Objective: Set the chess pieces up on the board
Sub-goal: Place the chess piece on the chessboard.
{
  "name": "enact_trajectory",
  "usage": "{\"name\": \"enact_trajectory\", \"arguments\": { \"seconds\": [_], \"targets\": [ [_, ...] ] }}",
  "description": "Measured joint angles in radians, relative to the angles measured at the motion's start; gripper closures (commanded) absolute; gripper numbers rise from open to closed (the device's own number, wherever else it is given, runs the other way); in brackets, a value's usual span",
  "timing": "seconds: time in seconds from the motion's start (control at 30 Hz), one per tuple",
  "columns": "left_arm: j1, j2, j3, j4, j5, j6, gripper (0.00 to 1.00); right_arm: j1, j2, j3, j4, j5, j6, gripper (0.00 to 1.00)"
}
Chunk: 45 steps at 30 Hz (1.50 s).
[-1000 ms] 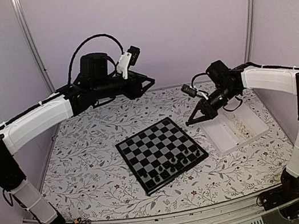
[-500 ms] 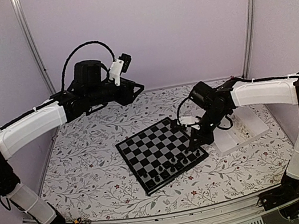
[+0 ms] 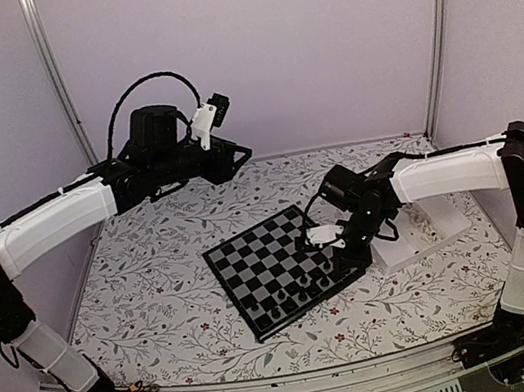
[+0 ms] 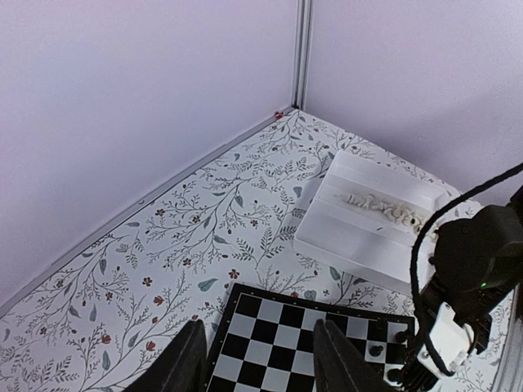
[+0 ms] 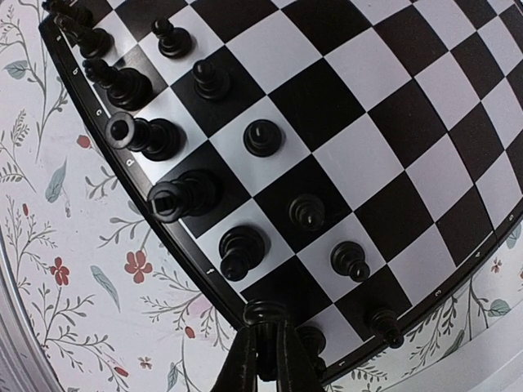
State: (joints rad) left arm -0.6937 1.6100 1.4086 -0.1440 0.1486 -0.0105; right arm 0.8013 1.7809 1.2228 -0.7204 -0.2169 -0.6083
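Over the board's (image 5: 343, 106) corner, my right gripper (image 5: 265, 341), clamped on a black piece (image 5: 265, 314), could topple the adjacent pawn (image 5: 384, 322) if lowered off-centre.

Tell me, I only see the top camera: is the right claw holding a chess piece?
Observer: Yes. The right wrist camera shows the right gripper shut on a black chess piece at the edge row of the board.
Operator: Where are the white ones?
Observer: The left wrist camera shows cream-white pieces lying in a groove of the white tray.
Operator: Is the left claw holding anything?
Observer: No. The left wrist camera shows the left gripper open and empty.
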Motion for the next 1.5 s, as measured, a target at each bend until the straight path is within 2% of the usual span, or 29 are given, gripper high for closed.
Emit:
{"name": "enact_trajectory", "arguments": {
  "seconds": [0.87, 1.5],
  "targets": [
    [0.000, 0.000, 0.000, -0.001, 0.005, 0.000, 0.54, 0.017, 0.042, 0.001, 0.013, 0.051, -0.002, 0.91],
    [0.000, 0.001, 0.000, -0.004, 0.024, 0.000, 0.54, 0.018, 0.053, 0.014, 0.021, 0.050, 0.009, 0.77]
  ]
}}
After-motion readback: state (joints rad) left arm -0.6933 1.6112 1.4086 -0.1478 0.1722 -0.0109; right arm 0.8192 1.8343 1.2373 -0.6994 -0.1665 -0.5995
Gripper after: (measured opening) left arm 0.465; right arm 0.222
